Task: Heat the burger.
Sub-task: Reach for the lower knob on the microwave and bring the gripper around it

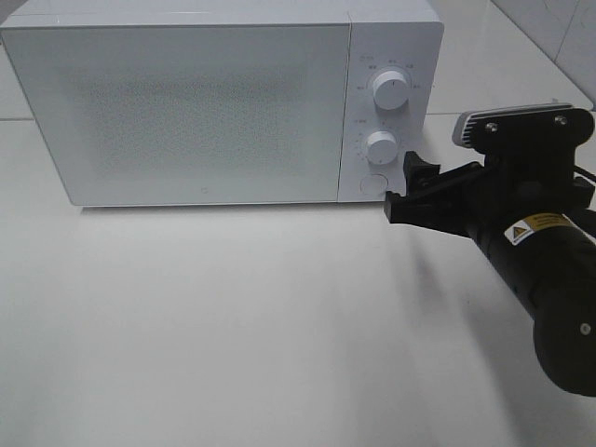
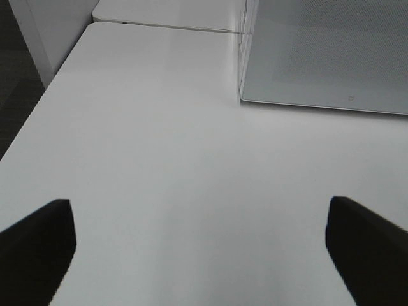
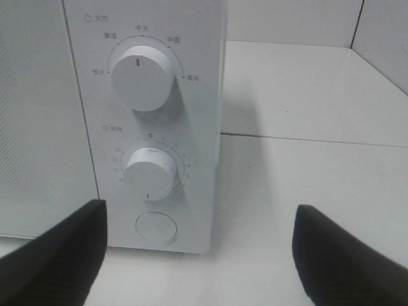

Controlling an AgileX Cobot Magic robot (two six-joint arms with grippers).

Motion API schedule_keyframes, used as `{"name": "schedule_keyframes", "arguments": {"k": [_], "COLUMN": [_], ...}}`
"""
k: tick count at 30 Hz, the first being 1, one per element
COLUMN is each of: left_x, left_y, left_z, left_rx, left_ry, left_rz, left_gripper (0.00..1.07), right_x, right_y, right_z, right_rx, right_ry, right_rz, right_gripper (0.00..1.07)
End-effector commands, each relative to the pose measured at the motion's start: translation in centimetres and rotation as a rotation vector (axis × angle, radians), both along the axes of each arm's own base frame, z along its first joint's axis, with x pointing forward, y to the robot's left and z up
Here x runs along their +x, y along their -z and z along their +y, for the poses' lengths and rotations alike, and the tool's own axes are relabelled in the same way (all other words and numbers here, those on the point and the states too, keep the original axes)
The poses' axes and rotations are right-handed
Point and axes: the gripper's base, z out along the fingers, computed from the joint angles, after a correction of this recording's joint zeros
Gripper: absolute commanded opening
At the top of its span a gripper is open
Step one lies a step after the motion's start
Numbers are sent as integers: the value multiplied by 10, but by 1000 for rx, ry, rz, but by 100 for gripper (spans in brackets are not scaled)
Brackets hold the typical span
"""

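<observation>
Lining up our right gripper [image 1: 403, 186], jaws apart, at the round button [image 1: 372, 183] on the microwave [image 1: 205, 112]; next, probably a square press.

Table [image 1: 233, 326] — white, plain matte top; a thin seam [image 2: 166, 27] runs between two adjoining sections. Wall [image 1: 549, 28] — pale tiles with thin grout lines, beyond the table's far right corner. Floor [image 2: 14, 83] — dark, seen past the table's edge. Light: soft, even, faint sheen on the tabletop.

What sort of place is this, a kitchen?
Probably a lab bench mocked up as a kitchen: a white microwave on a white table, with a black robot arm beside it.
</observation>
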Motion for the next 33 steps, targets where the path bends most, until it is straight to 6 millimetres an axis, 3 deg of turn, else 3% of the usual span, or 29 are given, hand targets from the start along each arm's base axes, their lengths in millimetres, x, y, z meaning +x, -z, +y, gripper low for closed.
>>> {"name": "schedule_keyframes", "arguments": {"k": [1,19,33], "left_x": [-2,-2,-2], "left_y": [0,0,0], "left_z": [0,0,0], "left_rx": [-7,-7,-7], "left_ry": [-1,-1,-1], "left_rz": [-21,-21,-21], "left_gripper": [100,100,100], "right_x": [6,49,86], "right_y": [-11,12,29], "right_z": [4,40,47], "right_rx": [-8,-9,1], "right_ry": [18,27,73], "right_rz": [-126,-137,-107], "right_gripper": [76,76,76]}}
